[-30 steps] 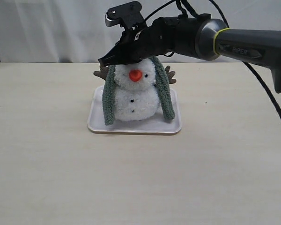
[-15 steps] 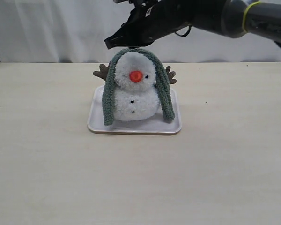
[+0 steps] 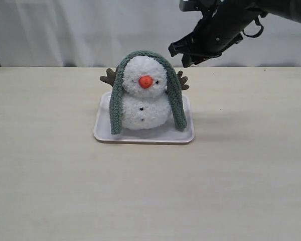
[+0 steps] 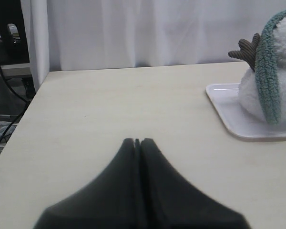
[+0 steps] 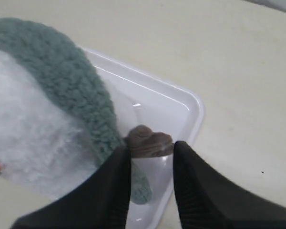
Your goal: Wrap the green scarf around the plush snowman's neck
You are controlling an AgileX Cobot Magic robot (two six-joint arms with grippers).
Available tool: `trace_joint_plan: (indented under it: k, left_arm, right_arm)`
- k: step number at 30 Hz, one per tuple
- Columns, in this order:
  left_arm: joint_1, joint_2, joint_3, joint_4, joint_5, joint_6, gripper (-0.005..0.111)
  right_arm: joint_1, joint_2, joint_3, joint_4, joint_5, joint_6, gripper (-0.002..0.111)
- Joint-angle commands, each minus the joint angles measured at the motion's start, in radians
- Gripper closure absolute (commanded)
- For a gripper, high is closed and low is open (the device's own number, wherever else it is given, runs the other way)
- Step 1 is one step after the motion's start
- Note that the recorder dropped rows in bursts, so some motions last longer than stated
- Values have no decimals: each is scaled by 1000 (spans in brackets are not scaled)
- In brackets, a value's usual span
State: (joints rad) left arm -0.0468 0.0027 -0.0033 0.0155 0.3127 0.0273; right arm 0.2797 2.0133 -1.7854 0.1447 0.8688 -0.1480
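My right gripper (image 3: 180,55) hangs in the air above and right of the plush snowman (image 3: 143,108), jaws spread, holding nothing. My left gripper (image 4: 138,142) is pressed together and empty over the worktop (image 3: 150,191), well apart from the white tray (image 3: 140,138). The snowman sits upright in the tray, nose toward the camera. The green scarf (image 3: 176,100) arches over its head, both ends hanging down its sides to the tray.

You're in what looks like a robotics lab test bay: a pale table (image 3: 241,175) backed by a white curtain (image 3: 65,30), with black cables (image 4: 12,90) trailing off its edge.
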Motion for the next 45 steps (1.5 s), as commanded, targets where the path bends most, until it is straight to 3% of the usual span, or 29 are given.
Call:
trace_joint_plan:
  k: [1,8,16,23,25,33,40,45]
  left_arm:
    - [-1,-3,3,-1,-8,-2,107]
    - [-1,-3,3,-1,-8,-2,107]
    - [-1,-3,3,-1,-8,-2,107]
    - [-1,-3,3,-1,-8,-2,107]
    - [-1,-3,3,-1,-8,-2,107]
    - [-1,-3,3,-1,-8,-2,107]
    - [-1,-3,3,-1,-8,-2,107]
    - [-1,-3,3,-1,-8,-2,107]
  right_arm:
    - [-39,2,52,-1,-20,-1,78]
    - [-46,2,103,169,-88,-222,78]
    - [-93,32,179,64,-97,-9,78]
    - [-184,36,318,431,-59,-258,78]
    - [-184,36,352,450,-90,-285,78]
    - [-179,86,402,486,-135,-282,61]
    - [-113,121,402,494,-255,-276,62]
    - [-113,149,402,491,-300,-274,73]
